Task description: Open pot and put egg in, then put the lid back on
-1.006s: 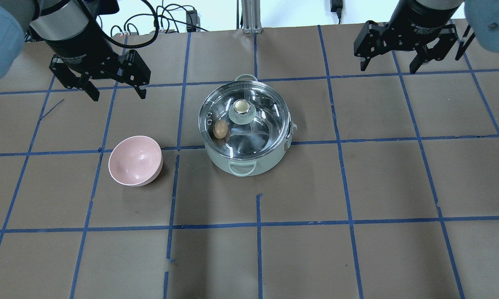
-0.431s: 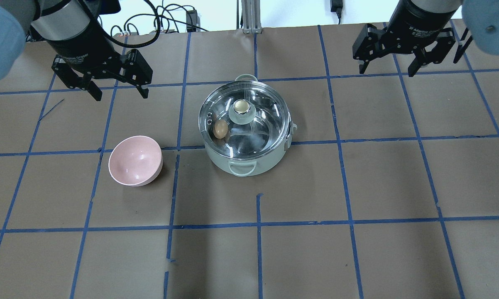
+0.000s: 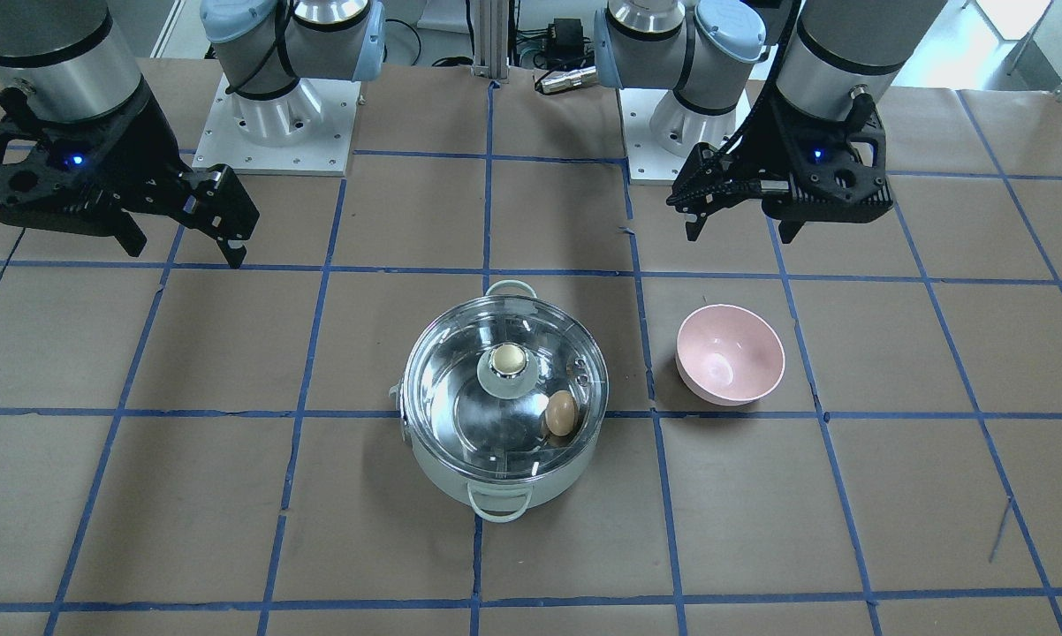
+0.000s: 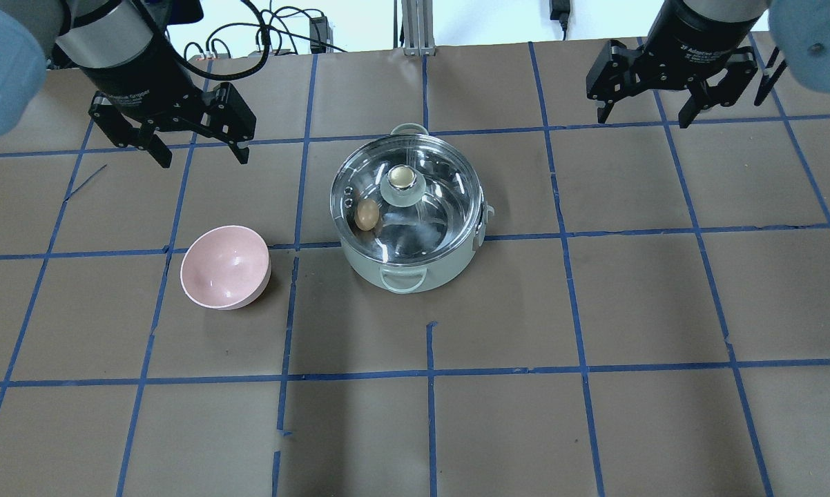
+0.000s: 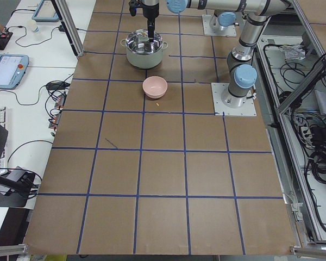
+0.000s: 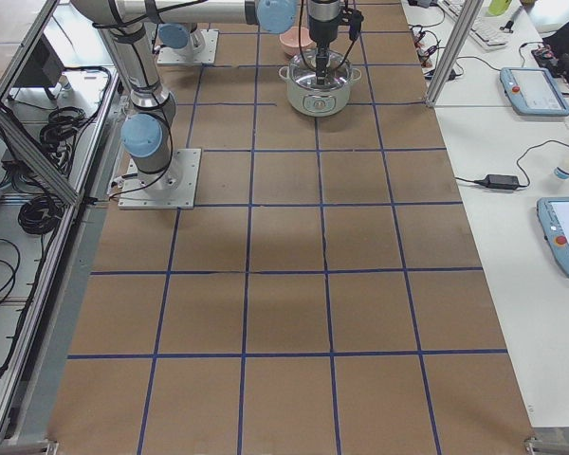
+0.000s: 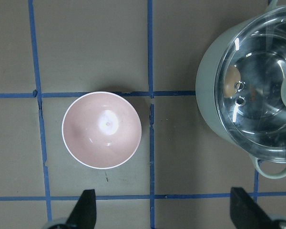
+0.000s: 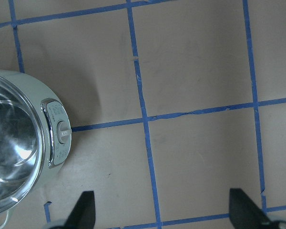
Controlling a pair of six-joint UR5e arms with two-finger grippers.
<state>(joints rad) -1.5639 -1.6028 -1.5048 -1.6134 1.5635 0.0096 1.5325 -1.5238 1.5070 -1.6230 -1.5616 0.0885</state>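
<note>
The mint-white pot [image 4: 407,266] [image 3: 496,477] stands mid-table with the glass lid [image 4: 429,166] [image 3: 447,371] seated on it, cream-gold knob [image 4: 401,177] at centre. The brown egg [image 4: 367,214] [image 3: 561,412] lies inside the pot under the lid. It also shows through the glass in the left wrist view [image 7: 231,82]. My left gripper [image 4: 197,155] [image 3: 743,231] is open and empty, raised far left of the pot. My right gripper [image 4: 644,114] [image 3: 182,252] is open and empty, raised far right of the pot.
An empty pink bowl [image 4: 225,267] [image 3: 730,353] [image 7: 101,130] sits left of the pot. The pot's control dial [image 8: 61,131] faces my right side. Brown paper with blue tape grid [image 4: 429,373] covers the table. Cables [image 4: 277,34] lie beyond the far edge.
Both grippers have stayed almost still. The pot, lid, egg and bowl have not moved.
</note>
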